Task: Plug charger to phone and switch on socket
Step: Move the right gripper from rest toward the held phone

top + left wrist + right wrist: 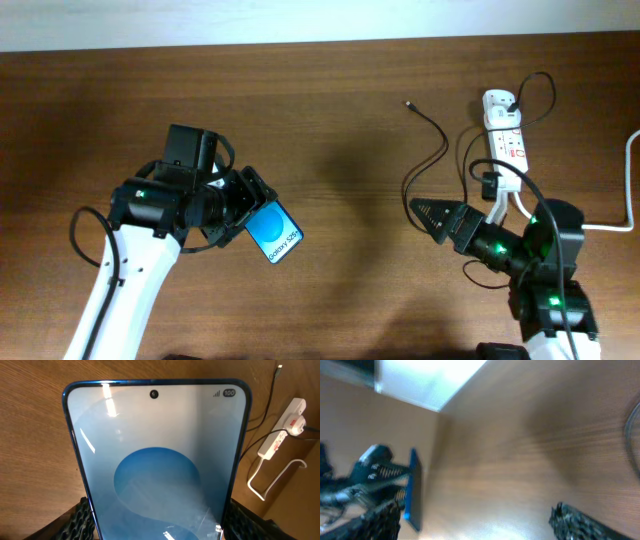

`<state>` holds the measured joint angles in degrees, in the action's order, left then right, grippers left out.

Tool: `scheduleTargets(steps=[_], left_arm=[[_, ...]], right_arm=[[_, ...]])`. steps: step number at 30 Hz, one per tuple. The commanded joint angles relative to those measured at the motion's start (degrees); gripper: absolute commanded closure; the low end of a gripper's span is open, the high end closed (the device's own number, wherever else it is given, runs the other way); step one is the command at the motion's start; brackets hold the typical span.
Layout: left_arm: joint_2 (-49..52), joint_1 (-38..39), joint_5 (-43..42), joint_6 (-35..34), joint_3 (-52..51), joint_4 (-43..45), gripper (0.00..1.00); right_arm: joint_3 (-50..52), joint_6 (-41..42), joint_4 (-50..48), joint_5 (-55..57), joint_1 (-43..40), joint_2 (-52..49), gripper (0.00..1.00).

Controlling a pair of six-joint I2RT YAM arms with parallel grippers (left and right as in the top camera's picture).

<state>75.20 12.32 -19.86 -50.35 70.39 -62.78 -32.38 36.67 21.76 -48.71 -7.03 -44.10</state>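
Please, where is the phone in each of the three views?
Overhead: left of centre, the phone tilted, screen up.
Left wrist: it fills the middle of the picture.
Right wrist: lower left, edge-on, a thin blue strip.
Shared landmark: the left claw that holds it.

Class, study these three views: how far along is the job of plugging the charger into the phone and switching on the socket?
Done: the left gripper holds the phone, lifted. In hand: the right gripper, open and empty, sits between phone and charger. Left: the charger's tip lies loose on the table; it must be grasped and plugged in, then the socket switched.
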Motion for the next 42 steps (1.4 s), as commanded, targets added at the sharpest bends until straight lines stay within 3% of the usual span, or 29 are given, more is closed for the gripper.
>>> scheduleTargets(steps=[1, 5, 17, 22, 30, 35, 42], left_arm=[[-1.25, -0.35, -0.48, 0.74, 0.7, 0.13, 0.67], [-1.25, -0.35, -0.48, 0.72, 0.7, 0.13, 0.67], [-1.25, -0.35, -3.21, 0.74, 0.7, 0.11, 0.67], [-1.25, -0.35, -3.34, 0.74, 0.7, -0.72, 0.67], [-1.25, -0.35, -3.3, 0.7, 0.7, -2.47, 0.68], [-1.25, -0.35, -3.3, 0.7, 0.7, -2.47, 0.68], [-1.25, -0.35, -3.28, 0.7, 0.7, -2.4, 0.68]], right_arm=[[-8.39, -11.34, 11.96, 15.85, 0.33, 0.17, 0.02], [-15.13, -14.45, 24.65, 20.83, 0.33, 0.17, 0.02], [-15.8, -15.3, 48.0, 18.97, 0.33, 0.17, 0.02], [-15.8, -15.5, 48.33, 18.95, 0.33, 0.17, 0.02], [-15.8, -25.38, 48.26, 16.55, 0.33, 0.17, 0.02], [-15.78, -33.27, 46.6, 8.68, 0.33, 0.17, 0.02], [-15.45, -34.23, 44.7, 2.43, 0.33, 0.17, 0.01]])
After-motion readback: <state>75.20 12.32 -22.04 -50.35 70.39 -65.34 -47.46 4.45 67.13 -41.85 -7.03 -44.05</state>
